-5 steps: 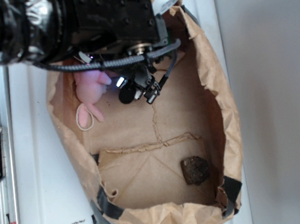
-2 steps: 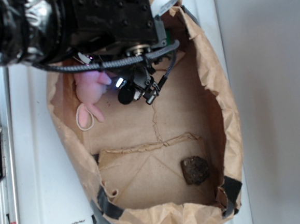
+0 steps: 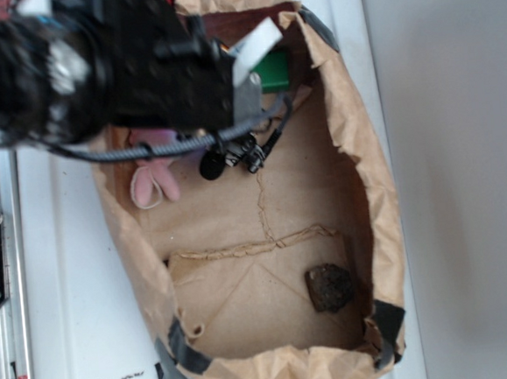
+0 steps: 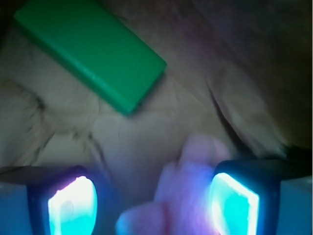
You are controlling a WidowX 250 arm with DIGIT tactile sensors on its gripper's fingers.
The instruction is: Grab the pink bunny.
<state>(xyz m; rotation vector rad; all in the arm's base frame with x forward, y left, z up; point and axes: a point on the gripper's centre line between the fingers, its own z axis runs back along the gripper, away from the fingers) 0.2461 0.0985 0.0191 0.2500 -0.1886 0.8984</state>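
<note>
Tool down in the bag, bunny sitting between the jaws but not pinched yet

Closest to the wrist cam, the tool (image 4: 154, 200) is spread wide, its two glowing pads (image 4: 73, 203) apart at the bottom of the frame, nothing clamped. The pink bunny (image 4: 183, 196) pokes up in that gap, hugging the right-hand pad and with slack on the left, so I'd guess the tool wants a small nudge to centre before closing. Just past it is bare brown paper, then the green block (image 4: 93, 54) lying flat further back, well clear of the jaws. From outside, the arm covers most of the bunny, only its ears (image 3: 152, 182) showing near the paper bag (image 3: 376, 189) wall. The dark lump (image 3: 330, 287) sits at the bag's other end, the bag itself on the white tabletop (image 3: 69, 300).
</note>
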